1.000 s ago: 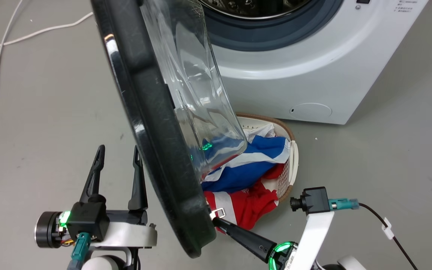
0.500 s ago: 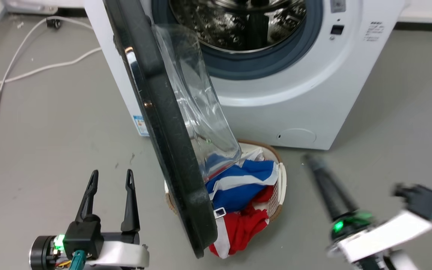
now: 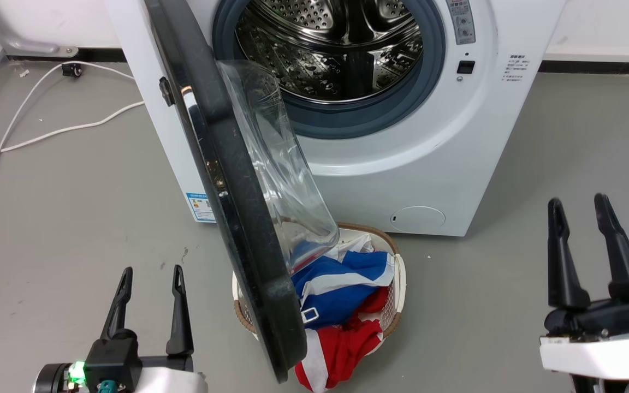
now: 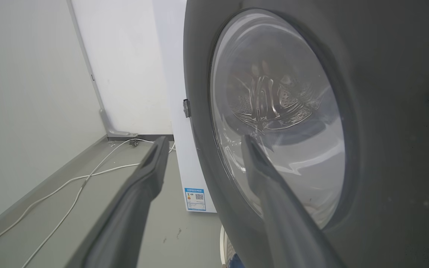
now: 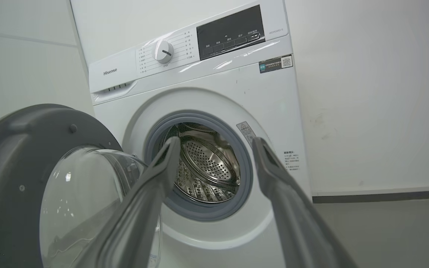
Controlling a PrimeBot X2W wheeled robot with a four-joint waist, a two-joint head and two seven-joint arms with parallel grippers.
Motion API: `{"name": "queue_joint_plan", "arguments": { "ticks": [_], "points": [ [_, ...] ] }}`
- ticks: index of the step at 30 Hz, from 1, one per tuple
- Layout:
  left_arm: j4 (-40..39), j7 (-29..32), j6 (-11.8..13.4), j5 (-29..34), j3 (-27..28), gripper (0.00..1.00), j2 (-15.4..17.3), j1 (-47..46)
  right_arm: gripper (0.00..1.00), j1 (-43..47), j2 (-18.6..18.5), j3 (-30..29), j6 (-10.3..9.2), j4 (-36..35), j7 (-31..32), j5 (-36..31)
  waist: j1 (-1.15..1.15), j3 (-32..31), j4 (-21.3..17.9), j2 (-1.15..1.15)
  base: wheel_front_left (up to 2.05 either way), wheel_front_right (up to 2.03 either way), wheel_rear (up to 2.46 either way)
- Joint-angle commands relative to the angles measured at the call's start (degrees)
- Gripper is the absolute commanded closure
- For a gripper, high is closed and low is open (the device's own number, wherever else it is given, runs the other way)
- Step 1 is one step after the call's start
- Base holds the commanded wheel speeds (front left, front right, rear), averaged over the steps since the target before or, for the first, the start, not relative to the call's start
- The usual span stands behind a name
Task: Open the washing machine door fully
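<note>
the washing machine door (image 3: 227, 180) is standing out from the washing machine (image 3: 402, 158) at roughly a right angle, edge-on in the head view. its glass bowl is facing right and its lower rim is hanging over the laundry basket (image 3: 399, 273) of red and blue clothes (image 3: 342, 278) (whether it is clearing them i cannot tell). it is looking not yet fully open. the risk: swinging wider is carrying it towards the left fingers (image 3: 178, 316), and a knock there could be bouncing it back; the clothes could be snagging it too. the left fingers are sitting parted and empty, near the door's outer face, not touching. the right fingers (image 3: 560, 256), also parted and empty, are standing well apart on the bowl side.
</note>
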Motion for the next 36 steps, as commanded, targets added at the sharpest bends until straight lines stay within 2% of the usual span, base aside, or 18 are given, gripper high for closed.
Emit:
{"name": "queue_joint_plan", "arguments": {
  "ticks": [1, 6, 12, 17, 29, 30, 31, 36],
  "points": [
    [-0.1, -0.1, 0.0, 0.0, 0.2, 0.0, 0.1, 0.7, 0.0, 1.4, 0.4, -0.6, 0.13, 0.1, -0.1, -4.0, 0.01, -0.1, -0.1, 0.0, 0.0, 0.0, 0.0],
    [-0.2, -0.1, -0.1, 0.1, 0.4, 0.0, 0.1, 1.0, 0.0, 3.9, 2.4, -2.6, 0.13, 2.0, -0.1, -13.8, 0.01, -0.4, -0.3, 0.0, 0.0, 0.0, 0.0],
    [0.0, -0.1, -0.1, 0.2, 0.4, 0.0, 0.0, 1.4, 0.0, 7.4, 3.8, -4.2, 0.07, 6.8, -0.1, -17.4, 0.01, -0.7, -0.2, 0.0, 0.0, 0.0, 0.0],
    [0.2, -0.1, -0.2, 0.0, 0.3, 0.0, 0.0, 1.6, 0.0, 9.0, 4.0, -4.8, 0.07, 10.2, -0.1, -15.7, 0.01, -0.8, -0.1, 0.0, 0.0, 0.0, 0.0],
    [1.4, -0.1, 0.1, -1.1, 0.7, 0.0, 0.0, 2.4, 0.0, 10.7, 4.0, -4.5, 0.07, 11.3, -0.1, -13.4, 0.01, -1.7, -0.1, 0.0, 0.0, 0.0, 0.0],
    [1.1, -0.1, 0.4, -1.2, 1.0, 0.66, 0.0, 2.2, 0.0, 10.7, 4.0, -4.4, 0.07, 11.3, -0.1, -13.4, 0.01, -1.7, -0.1, 0.0, 0.0, 0.0, 0.0],
    [1.1, -0.1, 0.3, -1.5, 0.9, 1.0, 0.0, 2.2, 0.0, 10.7, 4.0, -4.3, 0.07, 11.3, -0.1, -13.3, 0.01, -1.8, -0.1, 0.0, 0.0, 0.0, 0.0],
    [0.7, -0.1, 0.5, -1.0, 1.3, 1.0, 0.0, 2.1, 0.0, 10.8, 4.0, -4.0, 0.07, 11.1, -0.1, -13.1, 0.01, -2.1, -0.2, 0.0, 0.0, 0.0, 0.0]
  ]
}}
